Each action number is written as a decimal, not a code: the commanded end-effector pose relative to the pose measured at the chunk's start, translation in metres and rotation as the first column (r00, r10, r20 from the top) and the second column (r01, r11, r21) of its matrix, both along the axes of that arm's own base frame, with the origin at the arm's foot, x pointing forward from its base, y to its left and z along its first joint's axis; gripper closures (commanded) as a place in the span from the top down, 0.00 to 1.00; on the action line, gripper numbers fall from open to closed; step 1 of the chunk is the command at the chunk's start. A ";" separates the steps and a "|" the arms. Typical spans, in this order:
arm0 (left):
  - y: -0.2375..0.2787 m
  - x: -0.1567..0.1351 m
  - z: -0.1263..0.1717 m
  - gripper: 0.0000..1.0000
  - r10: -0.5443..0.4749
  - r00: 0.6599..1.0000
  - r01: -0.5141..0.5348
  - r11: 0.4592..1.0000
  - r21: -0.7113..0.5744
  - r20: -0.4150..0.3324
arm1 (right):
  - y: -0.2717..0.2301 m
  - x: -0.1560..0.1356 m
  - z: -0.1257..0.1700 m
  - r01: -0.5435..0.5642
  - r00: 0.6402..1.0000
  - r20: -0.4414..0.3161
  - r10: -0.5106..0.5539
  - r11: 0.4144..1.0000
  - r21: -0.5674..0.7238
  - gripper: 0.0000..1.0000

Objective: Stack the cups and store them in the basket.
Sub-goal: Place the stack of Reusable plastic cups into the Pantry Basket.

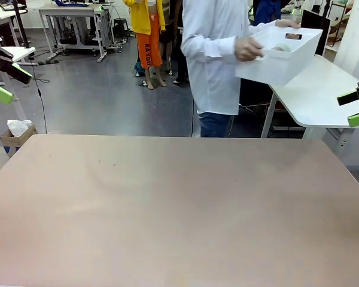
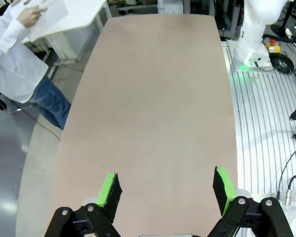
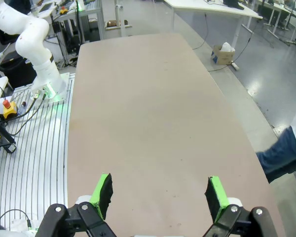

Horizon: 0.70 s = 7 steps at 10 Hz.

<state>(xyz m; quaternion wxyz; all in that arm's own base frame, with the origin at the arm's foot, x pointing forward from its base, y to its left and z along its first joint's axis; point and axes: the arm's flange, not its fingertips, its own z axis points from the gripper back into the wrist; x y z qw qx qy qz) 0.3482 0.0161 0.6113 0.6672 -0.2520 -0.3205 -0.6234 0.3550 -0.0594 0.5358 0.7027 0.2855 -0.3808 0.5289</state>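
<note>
We noted the table (image 1: pixel 179 209) with a plain tan top. The person (image 1: pixel 212 54), in a white shirt and blue jeans, stood beyond its far edge, right of the middle, turned toward a white side table (image 1: pixel 323 95) past the far right corner.

The basket (image 1: pixel 281 54) was off our table altogether: the person held it up in the air with both hands, one hand (image 1: pixel 248 49) on its near left corner and the other hand (image 1: pixel 286 24) on the far rim, above the far end of the white side table. One slot handle faced us in its end wall. We could make out something pale inside through the rim, but could not tell whether it was the cups.

The left gripper (image 1: pixel 5 82) hung at the left edge of the front view, off the table's far left corner, its green pads spread wide with nothing between them. Its own wrist view gave the same: left gripper (image 2: pixel 165 190), both pads well apart over bare tabletop.

The right gripper (image 1: pixel 354 107) sat at the right edge, level with the side table, likewise gaping and empty. From its wrist, the right gripper (image 3: pixel 158 195) showed its pads far apart above the bare top.
</note>
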 end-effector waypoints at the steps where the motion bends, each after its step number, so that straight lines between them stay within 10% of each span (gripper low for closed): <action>1: -0.001 0.000 0.003 0.97 0.001 1.000 -0.001 1.000 0.001 -0.012 | 0.000 0.000 0.001 -0.008 1.000 0.019 0.007 1.000 0.014 1.00; 7: -0.001 0.000 0.003 0.97 0.001 1.000 -0.001 1.000 0.001 -0.012 | 0.000 0.000 0.001 -0.008 1.000 0.019 0.007 1.000 0.014 1.00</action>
